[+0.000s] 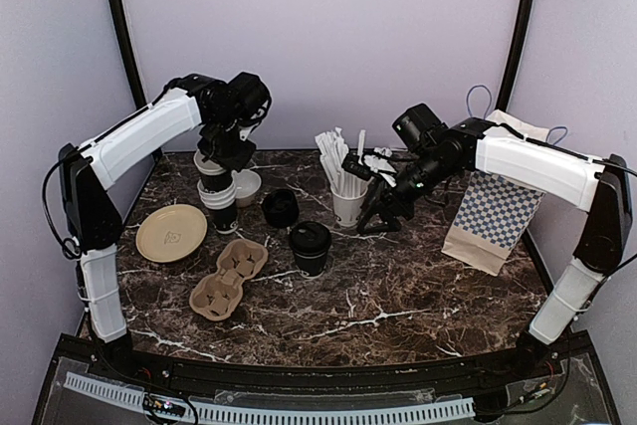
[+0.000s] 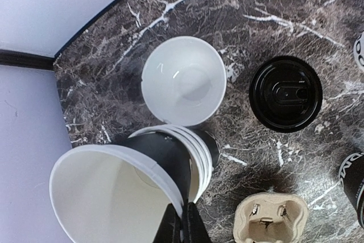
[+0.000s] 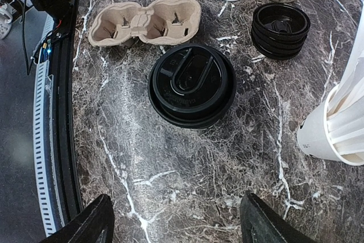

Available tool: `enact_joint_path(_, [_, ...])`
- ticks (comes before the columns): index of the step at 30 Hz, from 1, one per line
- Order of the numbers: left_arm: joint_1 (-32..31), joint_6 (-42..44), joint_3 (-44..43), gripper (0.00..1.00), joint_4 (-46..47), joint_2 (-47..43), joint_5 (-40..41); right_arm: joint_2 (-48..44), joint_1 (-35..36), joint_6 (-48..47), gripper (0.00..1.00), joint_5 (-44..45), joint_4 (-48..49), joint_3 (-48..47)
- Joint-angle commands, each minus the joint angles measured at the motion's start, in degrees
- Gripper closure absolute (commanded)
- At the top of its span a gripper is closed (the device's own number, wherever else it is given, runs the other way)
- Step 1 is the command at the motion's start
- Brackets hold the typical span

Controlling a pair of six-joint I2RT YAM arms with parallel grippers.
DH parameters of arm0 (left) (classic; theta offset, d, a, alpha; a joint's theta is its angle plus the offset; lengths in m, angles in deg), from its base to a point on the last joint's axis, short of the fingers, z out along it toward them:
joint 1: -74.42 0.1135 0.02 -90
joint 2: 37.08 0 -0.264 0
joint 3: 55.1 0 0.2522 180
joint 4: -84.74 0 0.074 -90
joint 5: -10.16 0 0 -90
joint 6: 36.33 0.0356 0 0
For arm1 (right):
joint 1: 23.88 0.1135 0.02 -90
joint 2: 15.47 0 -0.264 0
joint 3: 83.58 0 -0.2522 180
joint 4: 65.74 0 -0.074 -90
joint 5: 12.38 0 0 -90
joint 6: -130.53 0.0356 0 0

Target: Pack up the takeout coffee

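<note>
The takeout coffee (image 1: 311, 246) (image 3: 192, 83), a small black cup under a black lid, stands upright mid-table. My right gripper (image 1: 378, 218) (image 3: 177, 226) hovers open just right of it, and only bare marble lies between its fingers. My left gripper (image 1: 221, 161) (image 2: 182, 223) is shut on the rim of a lidless black cup (image 2: 114, 197) with a white inside. That cup is tilted and raised over the stack of lidless cups (image 1: 219, 204) (image 2: 202, 152).
A cardboard cup carrier (image 1: 229, 276) (image 3: 145, 21) lies front left, with a tan plate (image 1: 171, 233) beside it. The stack of black lids (image 1: 281, 208) (image 3: 280, 28), a white bowl (image 1: 247, 186) (image 2: 183, 81) and the white straw cup (image 1: 348, 201) stand behind. A checkered paper bag (image 1: 498, 216) lies right.
</note>
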Motion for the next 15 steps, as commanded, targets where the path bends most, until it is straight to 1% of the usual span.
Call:
enact_joint_path(1, [-1.0,-1.16,-4.71,1.0,-5.49,-6.43,1.81,-0.73,-0.04,-0.32,0.24,-0.56,-0.59,-1.34])
enact_joint_path(5, [-2.19,0.64,-3.8,1.0,-4.23,-11.78,-1.78,-0.77,-0.05,-0.51,0.24,-0.75,-1.78,-1.89])
enact_joint_path(6, [-2.93,1.58,-3.26,1.0,-3.45,-12.77,-4.52,-0.85,-0.09,-0.8,0.24,-0.71,-2.49,-2.19])
enact_joint_path(8, [-6.85,5.92,-1.9,1.0,-0.61,-15.82,-9.12,-1.41,-0.5,-1.14,0.23,-0.59,-3.26,-2.72])
enact_joint_path(9, [-10.35,8.03,-1.68,1.0,0.96,-17.29,-10.27,-1.87,-1.15,-1.09,0.23,-0.59,-3.32,-2.8])
enact_joint_path(10, [-12.02,8.93,-1.63,1.0,1.69,-17.9,-12.9,-2.24,-1.9,-0.83,0.23,-0.62,-3.2,-2.89])
enact_joint_path(11, [-15.62,10.59,-1.64,1.0,2.87,-18.66,-14.35,-2.53,-2.72,-0.61,0.23,-0.7,-3.2,-3.04])
enact_joint_path(12, [-17.38,11.57,-1.51,1.0,3.96,-18.94,-17.16,-2.64,-3.68,-0.5,0.23,-1.01,-3.52,-3.49])
enact_joint_path(13, [-21.49,13.8,-1.08,1.0,4.46,-19.27,-17.97,-2.65,-4.76,-0.22,0.23,-1.34,-3.7,-3.92])
enact_joint_path(14, [-23.78,14.93,-0.66,1.0,5.41,-19.29,-18.72,-2.7,-5.85,0.2,0.23,-1.63,-3.76,-4.23])
enact_joint_path(15, [-27.59,16.95,0.21,1.0,6.02,-19.03,-18.62,-2.8,-6.89,0.58,0.23,-1.95,-3.67,-4.39])
